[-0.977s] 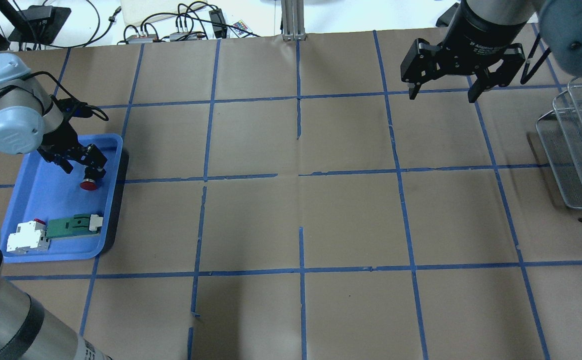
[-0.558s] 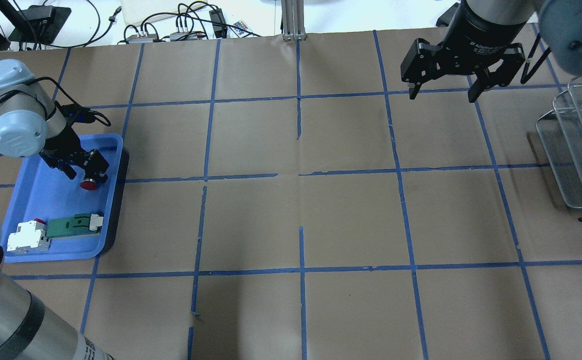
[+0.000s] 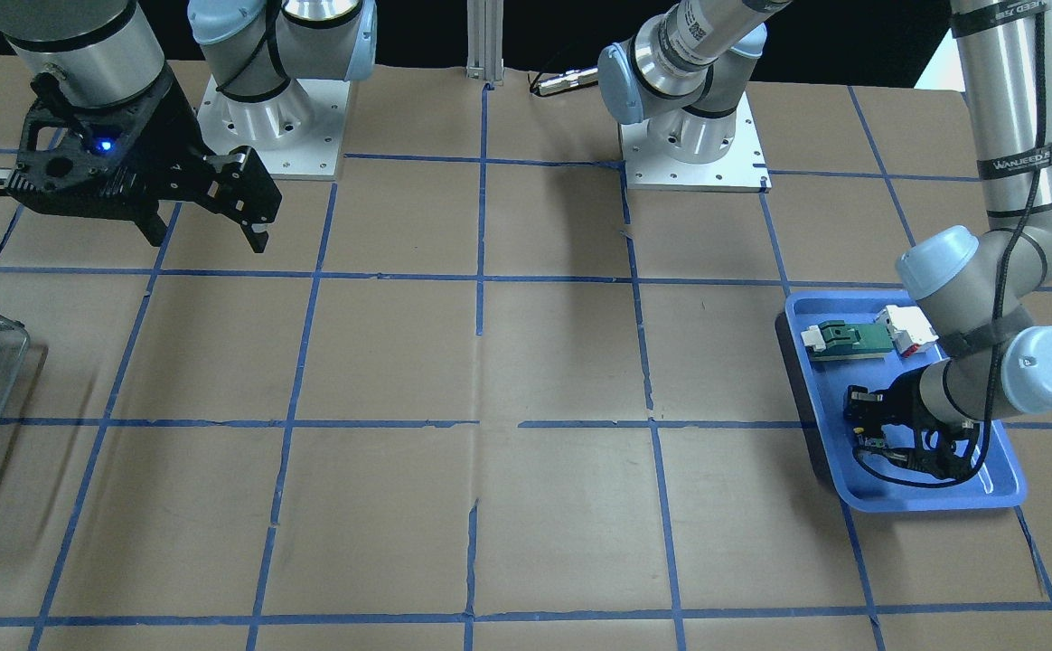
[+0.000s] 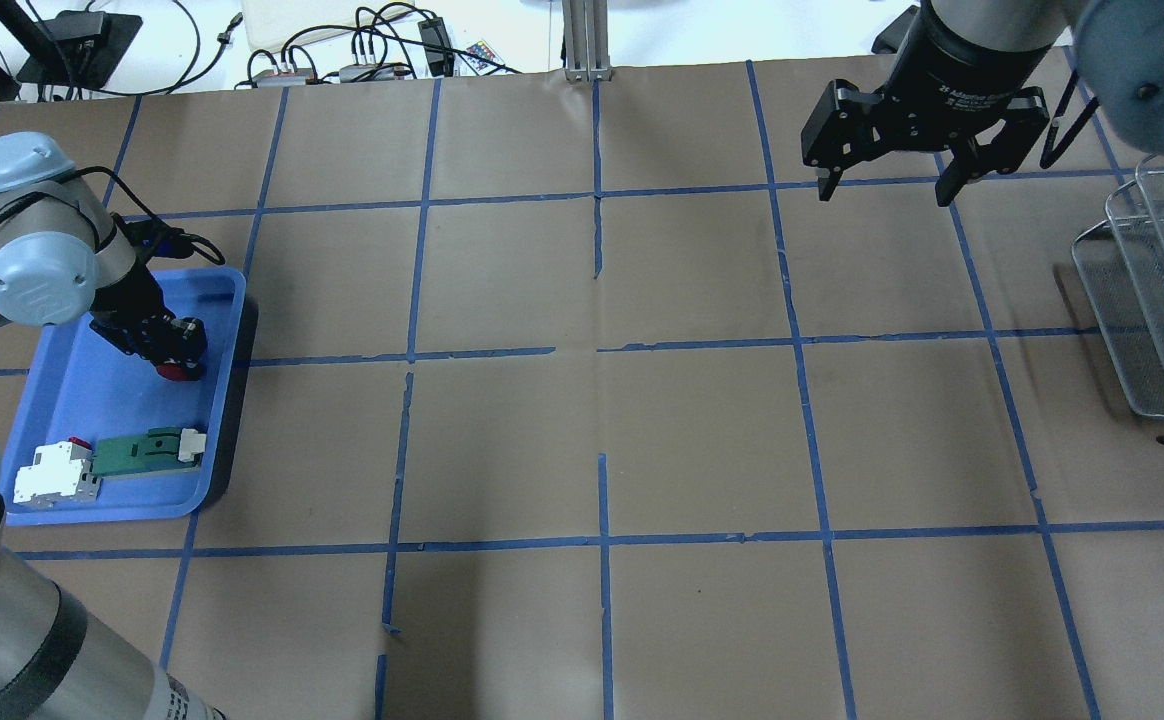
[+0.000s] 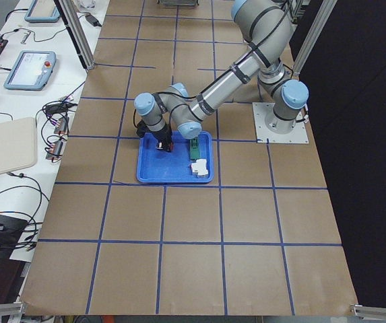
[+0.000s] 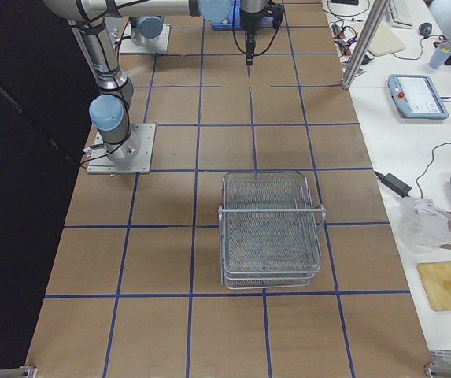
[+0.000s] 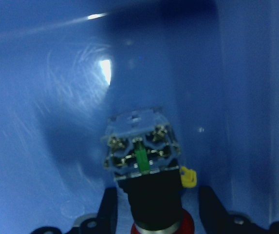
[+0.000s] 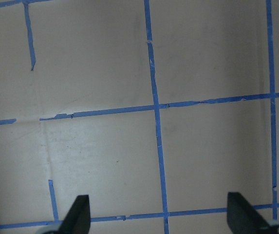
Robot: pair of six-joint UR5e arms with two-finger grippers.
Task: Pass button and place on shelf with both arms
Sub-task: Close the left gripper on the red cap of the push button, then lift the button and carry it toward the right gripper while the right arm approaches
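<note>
The button (image 4: 179, 372) lies on its side in the blue tray (image 4: 72, 400), red cap toward the robot; the left wrist view shows its grey-blue base (image 7: 141, 151) and black collar. My left gripper (image 4: 177, 350) is down in the tray and partly closed. Its fingers (image 7: 109, 209) grip the button from either side. My right gripper (image 4: 882, 185) is open and empty, held high over the far right of the table; its wrist view (image 8: 159, 214) shows only taped paper. The wire shelf (image 4: 1162, 300) stands at the right edge, also in the exterior right view (image 6: 271, 236).
A green-and-white flat part (image 4: 147, 450) and a white-and-red block (image 4: 52, 475) lie at the tray's near end. Cables and boxes (image 4: 362, 50) sit beyond the table's far edge. Brown paper with a blue tape grid (image 4: 597, 350) covers the table between tray and shelf.
My left gripper has moved down and toward the button and now grips it. The button has not moved. The right arm is still.
</note>
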